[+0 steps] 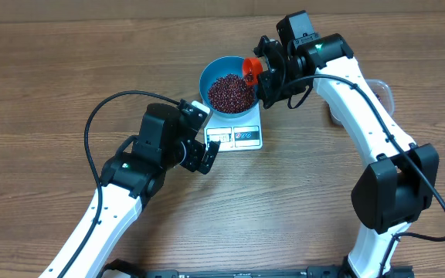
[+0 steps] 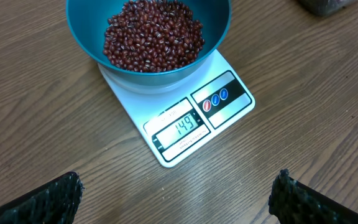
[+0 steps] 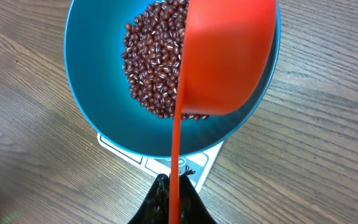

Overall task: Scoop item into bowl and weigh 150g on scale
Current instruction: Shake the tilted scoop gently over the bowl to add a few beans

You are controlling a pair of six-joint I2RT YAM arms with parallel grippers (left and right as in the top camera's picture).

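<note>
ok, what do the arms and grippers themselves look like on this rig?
Both match. The left arm and right arm have white tubular links with chunky black joint housings, and each carries a small green light. A loose black cable loops alongside each arm. The left gripper and right gripper are black. The left fingers have a rough, textured surface.

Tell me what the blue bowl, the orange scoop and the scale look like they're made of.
The blue bowl: probably plastic, smooth, soft sheen, uniform colour. The orange scoop: likely plastic, matte, with one-piece moulded handle. The scale: seemingly white plastic, smooth satin top with printed labels.
</note>
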